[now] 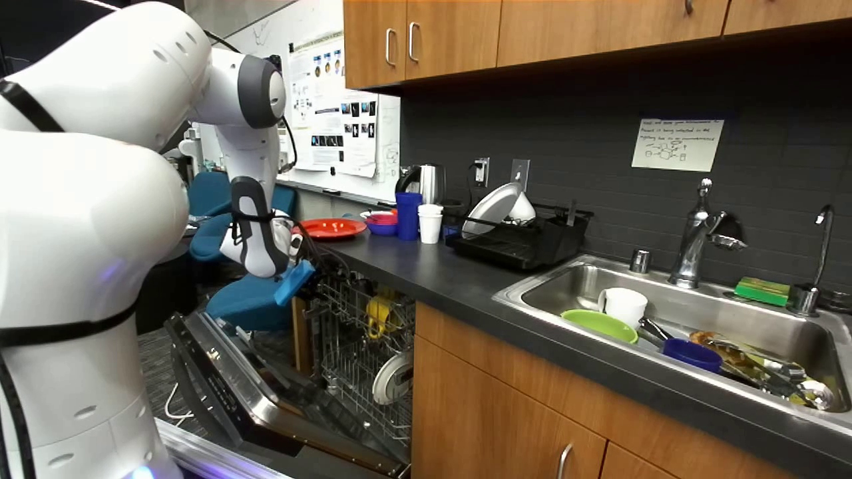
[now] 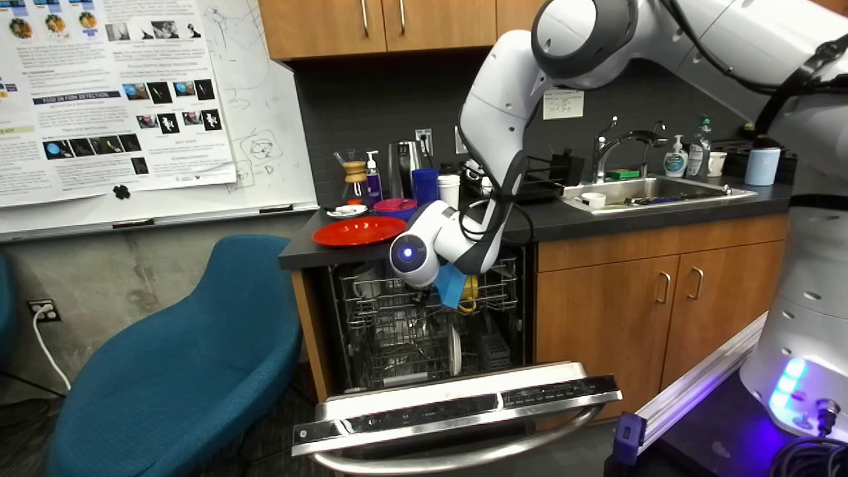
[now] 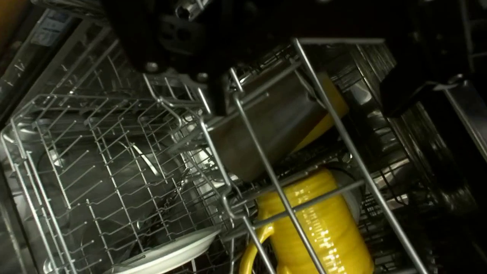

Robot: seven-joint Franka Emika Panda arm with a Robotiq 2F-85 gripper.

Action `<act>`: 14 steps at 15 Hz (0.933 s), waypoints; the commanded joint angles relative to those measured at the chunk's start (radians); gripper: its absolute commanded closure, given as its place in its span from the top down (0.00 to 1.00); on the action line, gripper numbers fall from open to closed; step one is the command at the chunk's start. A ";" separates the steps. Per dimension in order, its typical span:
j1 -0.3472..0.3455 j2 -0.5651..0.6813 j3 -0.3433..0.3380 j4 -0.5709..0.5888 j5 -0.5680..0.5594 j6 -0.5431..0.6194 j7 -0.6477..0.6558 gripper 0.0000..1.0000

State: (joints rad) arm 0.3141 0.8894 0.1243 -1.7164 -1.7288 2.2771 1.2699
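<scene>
Gripper (image 3: pixel 304 106), mine: 1, entering from the top of the wrist view, its 2 dark fingers spread wide, nothing seen held; too dark to tell whether anything is touched.

Brown cup (image 3: pixel 281 114), by its shape: 1, upper middle of that frame, between my fingers as pictured, behind bars of the wire rack (image 3: pixel 354 152). Lies slanted, presumably to shed water. Dull, smooth side; yellow shows along its right edge.

Yellow mug (image 3: pixel 335 236): 1, bottom of that frame, right of middle, tilted behind the same bars, which likely keep it from rolling. Glossy, banded, handle toward the lower left.

White plate (image 3: pixel 179 249): 1, bottom, left of middle, on edge in the lower rack (image 3: pixel 115 190), probably slotted so it drains.

Dishwasher door (image 2: pixel 457 404): 1, bottom centre in an exterior view, tipped partway down, which gives me a way in.

Counter (image 1: pixel 426 266), centre in an exterior view: 1 red plate (image 1: pixel 333 228), 1 blue cup (image 1: pixel 408 216), white cups (image 1: pixel 430 225) stacked.

Sink (image 1: pixel 705 316), lower right of that view: 1 white mug (image 1: pixel 624 307), 1 green bowl (image 1: pixel 599 326), 1 blue bowl (image 1: pixel 692 354).
</scene>
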 commanded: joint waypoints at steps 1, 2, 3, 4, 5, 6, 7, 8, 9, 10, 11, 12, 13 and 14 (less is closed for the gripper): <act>-0.032 -0.025 0.014 -0.053 -0.041 -0.018 0.102 1.00; -0.034 -0.034 0.016 -0.069 -0.045 -0.021 0.129 1.00; -0.037 -0.039 0.018 -0.077 -0.050 -0.022 0.150 1.00; -0.037 -0.044 0.019 -0.086 -0.060 -0.026 0.174 1.00; -0.037 -0.047 0.020 -0.091 -0.069 -0.028 0.194 1.00; -0.036 -0.050 0.022 -0.094 -0.082 -0.033 0.212 1.00; -0.033 -0.054 0.024 -0.096 -0.098 -0.039 0.233 1.00; -0.030 -0.057 0.027 -0.097 -0.118 -0.047 0.251 1.00; -0.024 -0.059 0.028 -0.098 -0.147 -0.060 0.261 1.00; -0.022 -0.064 0.032 -0.103 -0.172 -0.069 0.271 1.00; -0.022 -0.068 0.038 -0.108 -0.195 -0.078 0.284 1.00; -0.023 -0.072 0.045 -0.116 -0.217 -0.086 0.295 1.00; -0.025 -0.076 0.052 -0.124 -0.237 -0.095 0.305 1.00; -0.025 -0.078 0.058 -0.133 -0.256 -0.105 0.316 1.00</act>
State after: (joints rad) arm 0.2961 0.8566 0.1642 -1.7850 -1.9198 2.2050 1.5364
